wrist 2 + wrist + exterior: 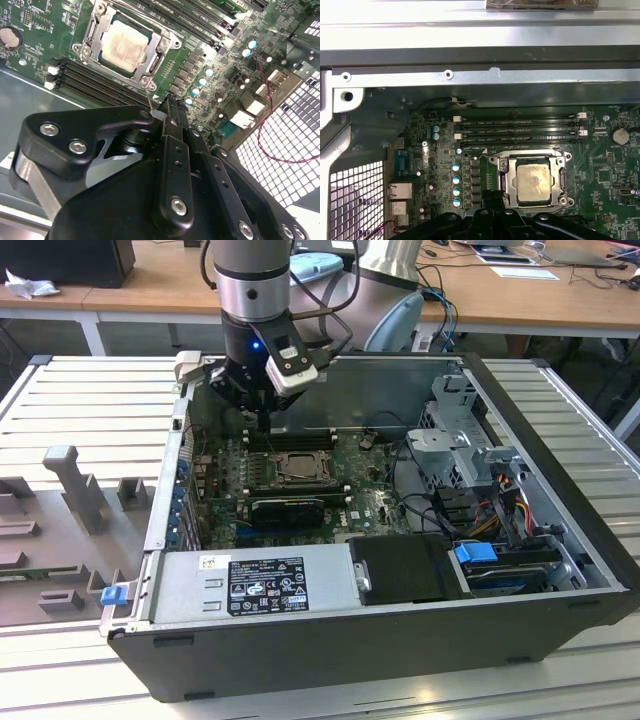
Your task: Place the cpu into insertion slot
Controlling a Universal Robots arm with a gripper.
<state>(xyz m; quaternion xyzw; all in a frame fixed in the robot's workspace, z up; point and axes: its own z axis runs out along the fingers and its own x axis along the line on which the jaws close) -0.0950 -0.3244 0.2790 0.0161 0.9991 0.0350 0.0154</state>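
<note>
The cpu [298, 468] [123, 44] [533, 181], a pale silver-grey square chip, lies flat inside the insertion slot [272, 474] [165, 47] [502, 172], whose shiny metal frame surrounds it on the green motherboard. My gripper [262, 422] [169, 106] [492, 199] hangs just above the board beside the slot, over the memory slots, with its black fingers pressed together. The slot's thin lever [150, 97] runs up to the fingertips. Whether they pinch its end I cannot tell.
The open computer case [560, 490] rests on a slatted metal table. Inside are a grey power-supply box [255, 585], a drive cage [460, 440] with cables, and long memory slots [520, 127]. A grey fixture [70, 490] sits at the exterior view's left.
</note>
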